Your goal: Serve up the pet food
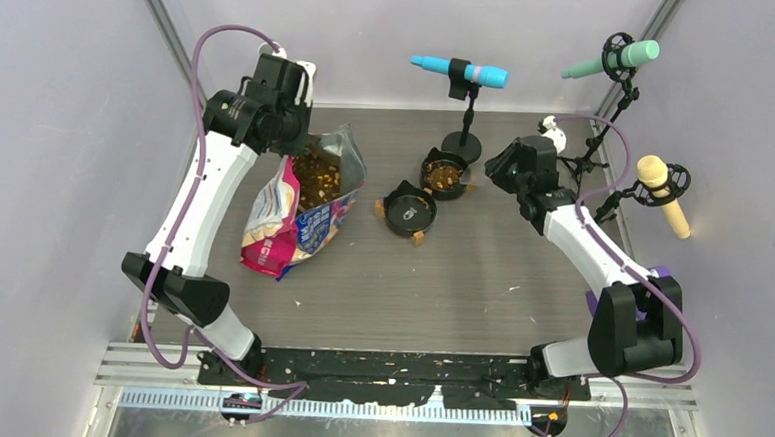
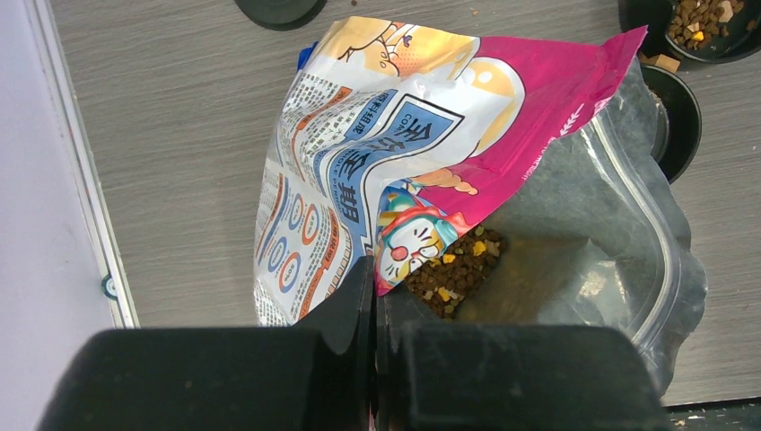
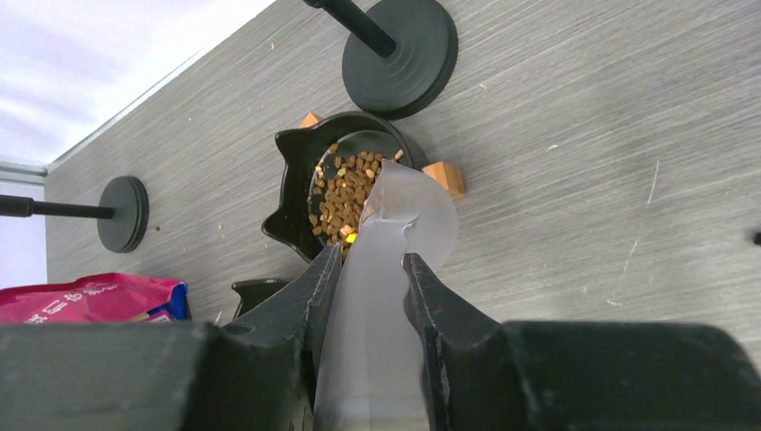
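The pink-and-blue printed bag [image 1: 299, 214] stands at the left, its mouth pulled open. Pet food [image 2: 453, 265], small brown pellets with some yellow ones, shows inside it. My left gripper [image 2: 373, 269] is shut on the bag's upper edge and holds it up. My right gripper [image 3: 371, 258] is shut on a translucent white scoop [image 3: 386, 269], whose lip is tipped over the far black bowl [image 3: 296, 193]. That bowl holds pet food [image 3: 345, 193]. The near black bowl [image 1: 409, 212] beside it looks empty. In the top view the right gripper [image 1: 494, 172] sits just right of the far bowl [image 1: 444, 173].
A blue microphone [image 1: 461, 72] stands on a round base [image 1: 461, 144] right behind the bowls. Green [image 1: 612, 60] and yellow [image 1: 665, 198] microphones stand at the back right. Another stand base [image 3: 124, 214] is near the bag. Walls close in both sides.
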